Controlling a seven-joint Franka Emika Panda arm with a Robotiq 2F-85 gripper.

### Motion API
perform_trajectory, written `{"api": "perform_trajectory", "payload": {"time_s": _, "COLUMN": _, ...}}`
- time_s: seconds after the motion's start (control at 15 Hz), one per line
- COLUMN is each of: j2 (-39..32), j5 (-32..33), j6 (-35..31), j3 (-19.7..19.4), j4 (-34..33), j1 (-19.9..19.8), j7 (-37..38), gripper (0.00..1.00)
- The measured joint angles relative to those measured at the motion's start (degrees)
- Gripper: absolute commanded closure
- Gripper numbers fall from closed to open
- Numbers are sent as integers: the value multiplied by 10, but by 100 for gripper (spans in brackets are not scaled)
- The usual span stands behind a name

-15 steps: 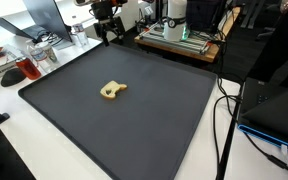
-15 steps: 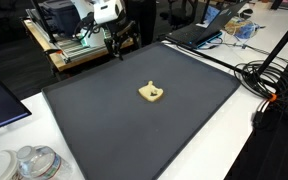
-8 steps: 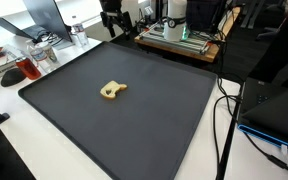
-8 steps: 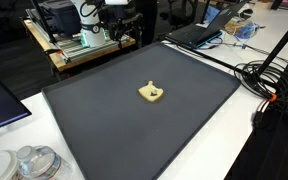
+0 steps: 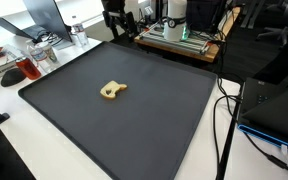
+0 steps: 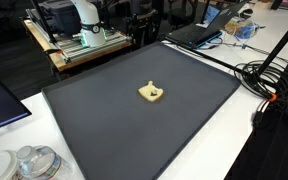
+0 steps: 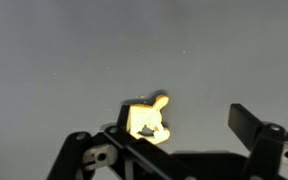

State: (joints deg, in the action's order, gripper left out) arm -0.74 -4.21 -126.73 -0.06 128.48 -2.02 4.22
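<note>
One tan block [image 5: 112, 90], one dark mat [image 5: 134, 130] — two fingers [image 7: 246, 122]

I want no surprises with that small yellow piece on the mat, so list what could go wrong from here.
1. The yellow piece is small, low and oddly shaped; the open gripper may well nudge it along the mat rather than catch it.
2. The gripper hangs high over the mat, with equipment beyond the far edge; a wide swing could clip it.
</note>
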Motion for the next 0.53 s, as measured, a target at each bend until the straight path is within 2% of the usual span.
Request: {"api": "perform_trajectory", "payload": {"time_s": 0.53, "j2": -131, "j5": 12, "j6": -167, "j3": -8, "j4": -18, "j1": 1, "j7": 4, "gripper": 0}}
